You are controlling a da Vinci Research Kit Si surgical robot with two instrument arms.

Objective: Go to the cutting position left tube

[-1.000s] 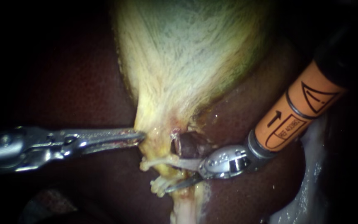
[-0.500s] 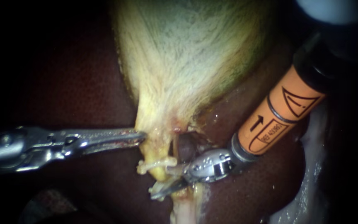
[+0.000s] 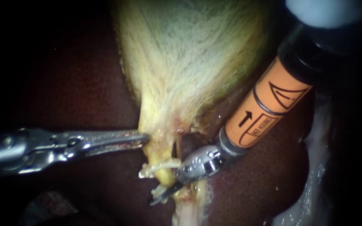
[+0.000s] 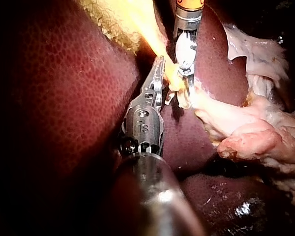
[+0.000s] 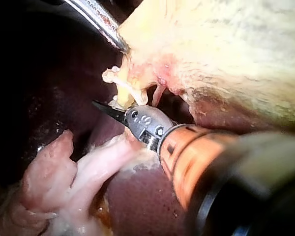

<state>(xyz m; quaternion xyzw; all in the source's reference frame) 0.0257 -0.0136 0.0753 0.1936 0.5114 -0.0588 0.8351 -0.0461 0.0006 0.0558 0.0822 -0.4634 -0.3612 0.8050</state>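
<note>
The gallbladder [image 3: 189, 54], a pale yellow-white sac, lies on the dark red liver [image 3: 84, 83] and narrows downward to a neck. All places below are given from that neck.

The left instrument [image 3: 143, 137] reaches the neck's side edge, its shaft running level. Its jaws are clamped on the rim of the gallbladder there, with yellow tissue drawn up to the tip. In the left wrist view the jaws lie narrow and close together beside that yellow tissue.

A short yellow tube [image 3: 164, 173] hangs from the neck's lower end, with a thin pale clip closed across it.

The right instrument [image 3: 158, 200] comes down along the far side of the neck. Its orange sleeve [image 3: 265, 109] lies over the liver and its metal wrist sits just beside the tube. One dark blade shows, pointing under the tube's lower end and touching or nearly touching it. The other blade is hidden, so I cannot tell whether these jaws stand apart or together.

Below the neck, past the blade, lumps of pale pink tissue [image 4: 246, 128] lie on the liver
</note>
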